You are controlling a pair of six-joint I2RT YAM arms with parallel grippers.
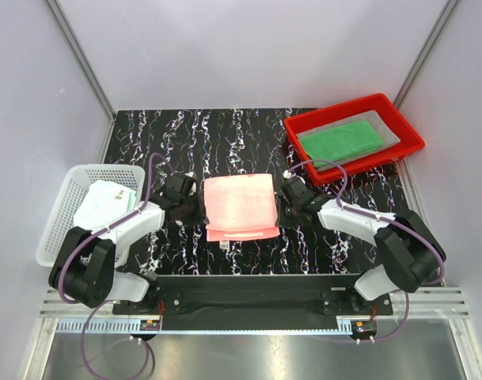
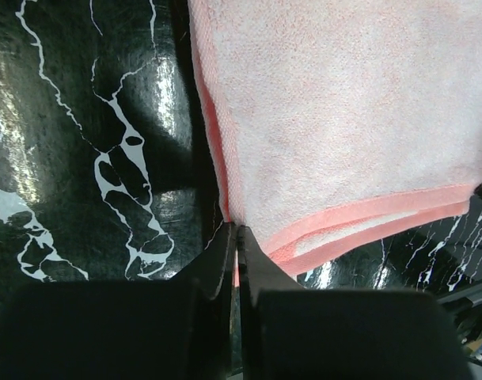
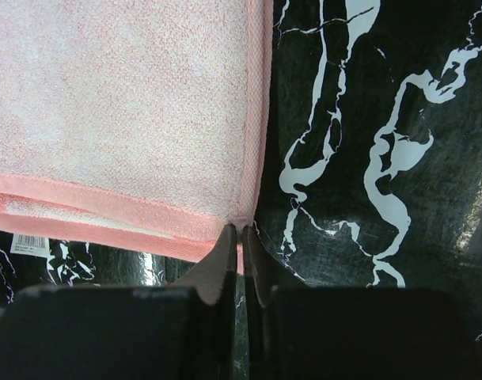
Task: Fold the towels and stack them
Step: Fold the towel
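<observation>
A pink towel (image 1: 239, 204) lies folded on the black marble table, its lower layer sticking out at the near edge. My left gripper (image 1: 199, 210) is shut on the towel's near left corner; the left wrist view shows the jaws (image 2: 238, 233) pinching the pink hem (image 2: 343, 119). My right gripper (image 1: 282, 207) is shut on the near right corner; the right wrist view shows it (image 3: 241, 231) clamped on the towel (image 3: 114, 103). A green towel (image 1: 341, 140) lies folded on a grey towel (image 1: 381, 120) in the tray. A pale blue-white towel (image 1: 106, 203) lies in the basket.
The red tray (image 1: 347, 105) stands at the back right of the table. The white lattice basket (image 1: 66, 190) stands at the left edge beside the left arm. A small white label (image 3: 31, 241) hangs from the pink towel's near edge.
</observation>
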